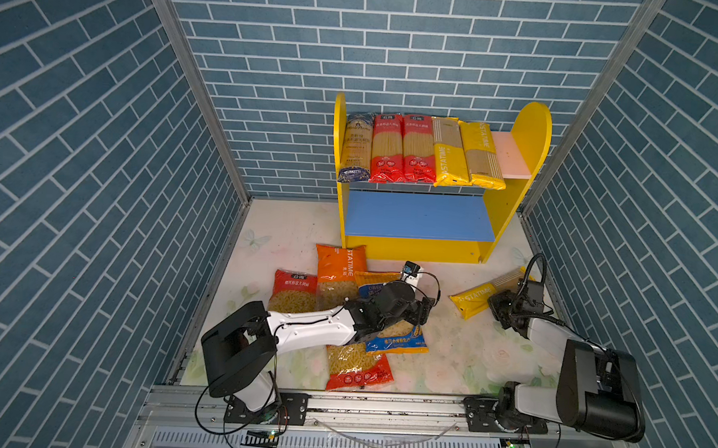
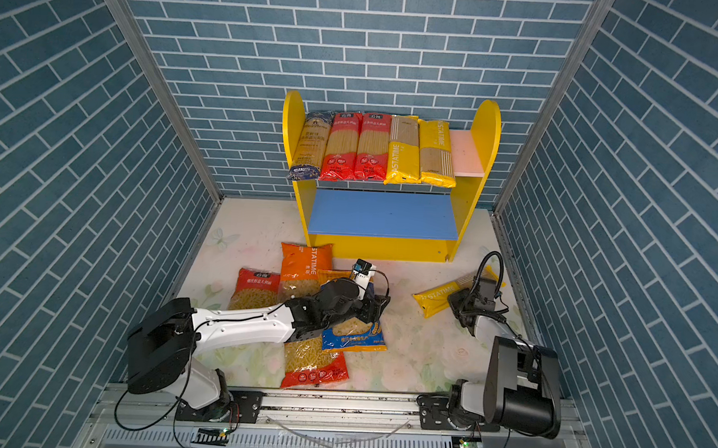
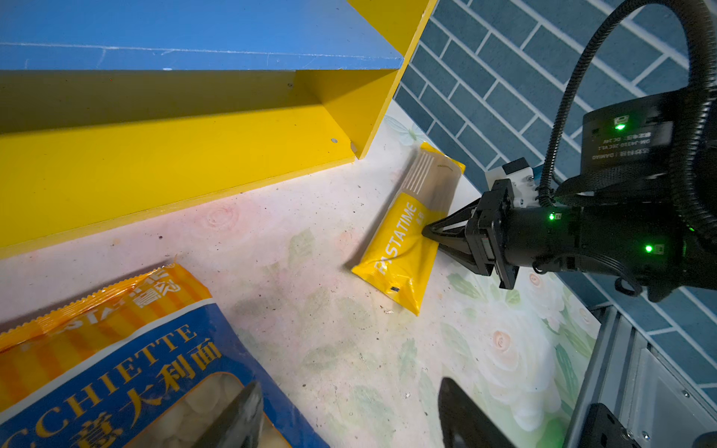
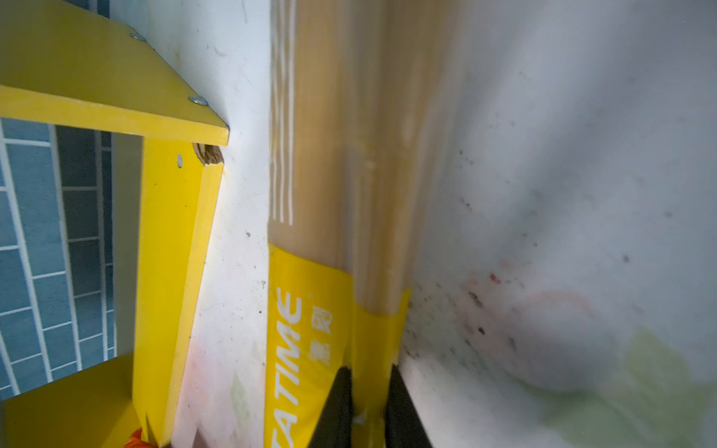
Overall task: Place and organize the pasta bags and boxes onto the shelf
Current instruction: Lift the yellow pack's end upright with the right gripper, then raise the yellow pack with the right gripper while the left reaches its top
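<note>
— Progress check? Looks about half done: five long packs lined up on pink board of shelf, upper middle in both top views. Blue board bare.

— Agreed. Left to shelve: yellow pack, lower right, pinched along one edge by right gripper; plus four bags lower centre. Left gripper over blue bag, jaws spread, gripping nothing.

— Any writing?

— Can read "PASTATIME" on yellow pack, "STATIME" on orange bag, "CCHIETTE" on blue bag. Rest too small, lol.

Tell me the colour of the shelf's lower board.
Blue. The lower board shows best in a top view, below the pink upper one.
</note>
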Motion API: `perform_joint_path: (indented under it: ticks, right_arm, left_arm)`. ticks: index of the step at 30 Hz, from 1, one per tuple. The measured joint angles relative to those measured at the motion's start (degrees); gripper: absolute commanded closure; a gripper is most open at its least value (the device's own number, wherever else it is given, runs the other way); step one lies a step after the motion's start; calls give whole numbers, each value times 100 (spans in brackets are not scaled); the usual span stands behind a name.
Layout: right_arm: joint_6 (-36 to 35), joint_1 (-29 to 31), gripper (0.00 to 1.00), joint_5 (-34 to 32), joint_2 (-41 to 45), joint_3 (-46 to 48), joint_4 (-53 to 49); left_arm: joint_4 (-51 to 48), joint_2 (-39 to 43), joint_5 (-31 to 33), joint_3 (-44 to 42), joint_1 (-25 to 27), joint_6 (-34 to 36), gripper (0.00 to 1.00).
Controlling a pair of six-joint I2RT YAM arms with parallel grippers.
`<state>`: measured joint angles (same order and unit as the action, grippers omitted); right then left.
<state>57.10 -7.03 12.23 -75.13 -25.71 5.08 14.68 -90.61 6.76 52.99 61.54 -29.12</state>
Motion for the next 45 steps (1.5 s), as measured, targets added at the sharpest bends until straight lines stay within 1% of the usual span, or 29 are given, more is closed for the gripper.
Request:
perform_joint_path:
  ticks: [7, 15, 22, 27, 31, 34, 38, 41, 45]
  right_arm:
    - [13, 92, 100, 131, 498, 140, -247]
    - [-37, 361, 100, 103, 1801, 188, -1305]
    - [-271, 463, 100, 66, 2229, 173, -2055]
    - [-503, 1102, 100, 55, 2479, -116, -2588]
    - [-728, 1526, 100, 142, 2638, -391, -2778]
    - [-866, 1755, 100, 173, 2876, -431, -2776]
    - [-916, 2162, 100, 131, 3123, -431, -2728]
    - [-942, 2553, 100, 133, 3167, -431, -2581]
    - [-1012, 3045, 100, 214, 3130, -431, -2216]
  left_arm:
    - [-26, 0, 0, 7, 0, 24, 28]
    - [-68, -15, -22, 140, 0, 107, 28]
    - [-66, -63, -81, 299, -20, 149, 27]
    - [-57, -63, -439, 299, -251, -63, 27]
    - [-72, -59, -885, 299, -695, -507, 28]
    - [-118, 7, -988, 299, -892, -671, 27]
    - [-225, 223, -1075, 299, -903, -715, 27]
    - [-278, 398, -1145, 289, -957, -730, 27]
    - [-177, 726, -1266, 52, -1261, -782, 26]
